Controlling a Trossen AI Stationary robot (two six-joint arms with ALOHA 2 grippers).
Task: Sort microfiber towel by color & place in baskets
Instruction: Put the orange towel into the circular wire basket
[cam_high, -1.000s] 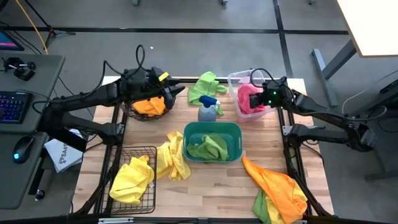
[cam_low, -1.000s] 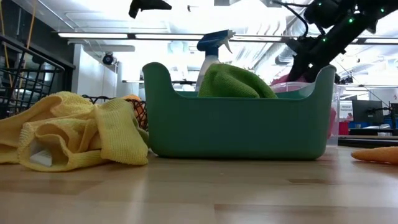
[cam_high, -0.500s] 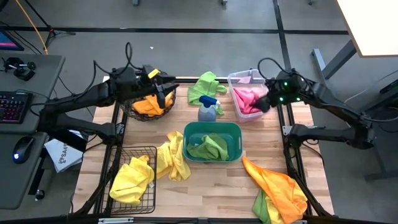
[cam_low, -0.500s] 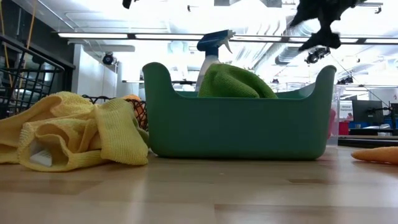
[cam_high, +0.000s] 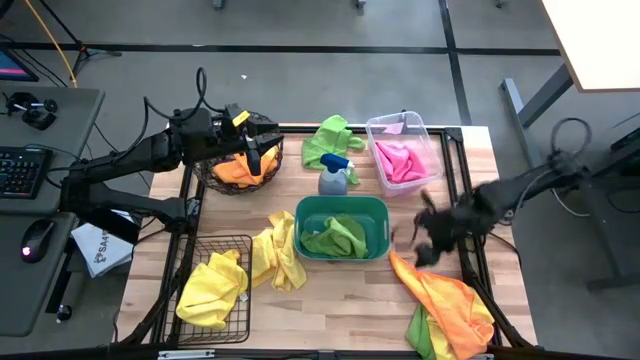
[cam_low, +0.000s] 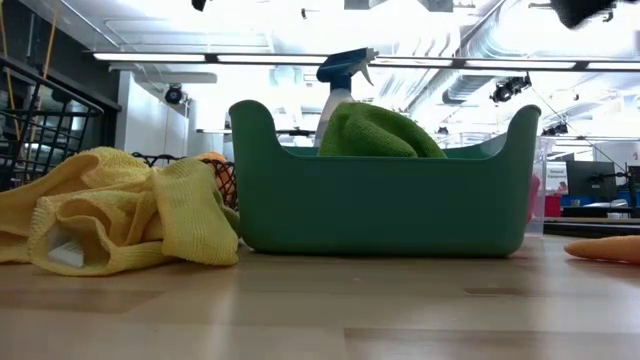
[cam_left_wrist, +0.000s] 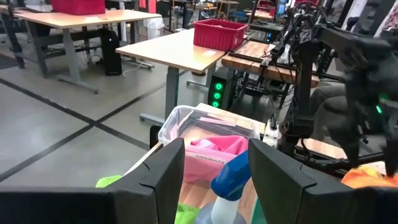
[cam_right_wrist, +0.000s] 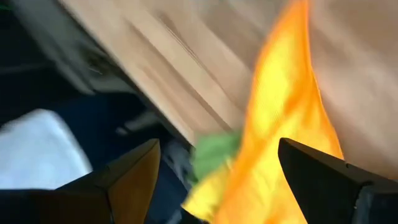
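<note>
Seen from above, a wooden surface holds four containers and many bright cloths. At 11 o'clock a round dark wire basket contains an orange towel. The left end effector hovers high above this basket's rim; its fingers stand apart with nothing between them. At 1 o'clock a clear plastic bin holds a pink towel. Between these two, at 12 o'clock, a lime green towel lies loose on the wood, with a grey spray bottle just beside it. At the centre sits a teal-green tub with a green towel inside. At 7 o'clock a rectangular black wire basket carries a yellow towel that lies inside it, and another yellow towel lies loose between this basket and the tub. At 5 o'clock an orange towel on the wood lies partly over a green cloth at the surface's front edge. The right end effector hangs above the near tip of that orange towel at 4 o'clock, blurred by motion; its wrist camera shows its fingers spread wide and empty, with the orange and green cloths below them
</note>
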